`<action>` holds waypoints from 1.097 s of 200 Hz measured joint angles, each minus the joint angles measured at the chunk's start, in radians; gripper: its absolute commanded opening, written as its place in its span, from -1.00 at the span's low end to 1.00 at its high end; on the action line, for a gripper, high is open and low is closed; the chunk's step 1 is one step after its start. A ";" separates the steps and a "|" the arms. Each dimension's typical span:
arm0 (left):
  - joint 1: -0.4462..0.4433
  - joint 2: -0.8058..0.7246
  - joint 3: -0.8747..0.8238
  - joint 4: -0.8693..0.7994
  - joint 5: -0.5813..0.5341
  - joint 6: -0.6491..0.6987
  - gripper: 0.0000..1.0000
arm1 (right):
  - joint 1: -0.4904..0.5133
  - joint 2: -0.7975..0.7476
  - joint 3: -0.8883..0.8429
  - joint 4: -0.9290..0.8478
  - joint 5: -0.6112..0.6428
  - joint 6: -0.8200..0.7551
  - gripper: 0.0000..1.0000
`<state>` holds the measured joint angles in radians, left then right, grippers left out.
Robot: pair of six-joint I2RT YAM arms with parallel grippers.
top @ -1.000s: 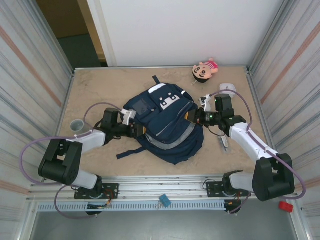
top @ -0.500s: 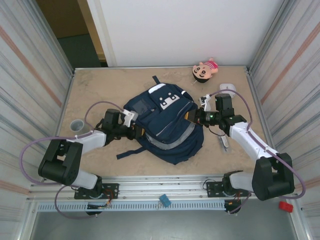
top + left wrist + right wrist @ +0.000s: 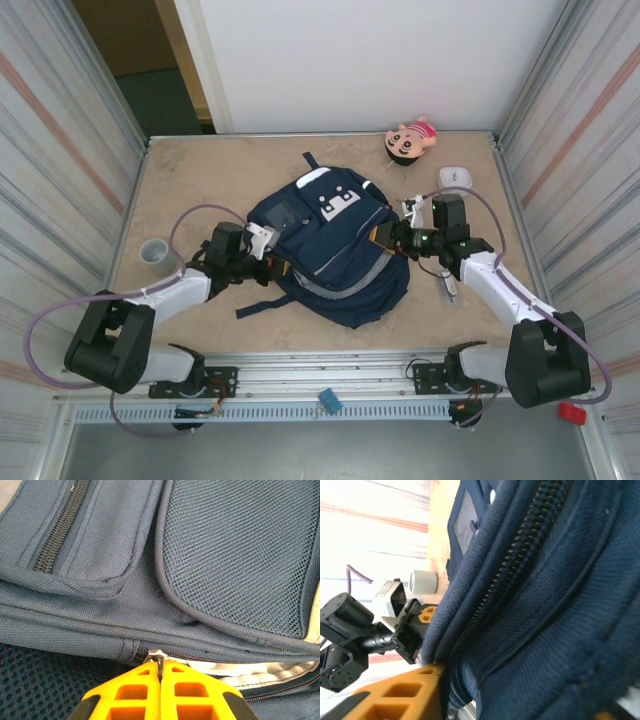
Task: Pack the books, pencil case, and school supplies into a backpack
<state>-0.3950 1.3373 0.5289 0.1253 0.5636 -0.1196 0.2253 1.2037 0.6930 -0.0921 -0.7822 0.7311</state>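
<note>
1. Backpack [image 3: 340, 255], navy, lies flat at the centre of the table [image 3: 200, 180] in the overhead view, with a pale stripe across its lower part.
2. White patches [image 3: 338, 203] on its top pocket carry dark marks too small to read.
3. Left gripper [image 3: 277, 268] is at the bag's left edge. In its wrist view the orange fingers [image 3: 142, 676] are pressed together at the bottom centre, pinching a metal zipper pull [image 3: 156, 656] below a mesh pocket [image 3: 240, 555].
4. Right gripper [image 3: 384, 236] meets the bag's right edge. In its wrist view an orange finger [image 3: 400, 695] sits at the lower left with navy fabric bunched against it. I cannot tell whether the jaws grip it.
5. Grey cup [image 3: 153, 251] stands at the table's left, and a doll [image 3: 410, 141] lies at the upper right.
</note>
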 measured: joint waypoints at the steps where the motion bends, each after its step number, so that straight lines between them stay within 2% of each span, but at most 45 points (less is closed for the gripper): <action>1: 0.000 0.000 0.000 0.000 0.000 0.000 -0.85 | 0.000 0.000 -0.001 0.002 0.000 0.000 -0.20; 46: -0.010 0.071 0.000 0.035 0.001 -0.015 -0.55 | 0.044 -0.007 -0.055 0.064 0.010 0.051 -0.18; 82: -0.026 0.105 0.000 0.052 0.000 -0.019 -0.47 | 0.065 -0.012 -0.061 0.091 0.033 0.073 -0.16; 90: -0.026 0.106 0.000 0.052 0.000 -0.019 -0.49 | 0.070 -0.014 -0.063 0.093 0.037 0.074 -0.15; 104: -0.026 0.106 0.000 0.052 -0.003 -0.019 -0.65 | 0.080 -0.016 -0.065 0.098 0.050 0.079 -0.16; 143: -0.045 0.076 0.000 0.032 -0.026 -0.031 -0.94 | 0.113 -0.024 -0.101 0.147 0.082 0.125 -0.38; 180: -0.095 -0.007 0.000 -0.043 -0.071 -0.031 -0.97 | 0.164 -0.033 -0.130 0.193 0.164 0.204 -0.56; 219: -0.142 -0.033 0.002 -0.104 -0.105 -0.034 -0.95 | 0.195 -0.053 -0.159 0.259 0.238 0.285 -0.60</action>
<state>-0.5365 1.3041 0.5308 0.0212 0.4583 -0.1535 0.4198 1.1511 0.5343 0.1673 -0.5446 1.0164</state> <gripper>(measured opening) 0.066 0.207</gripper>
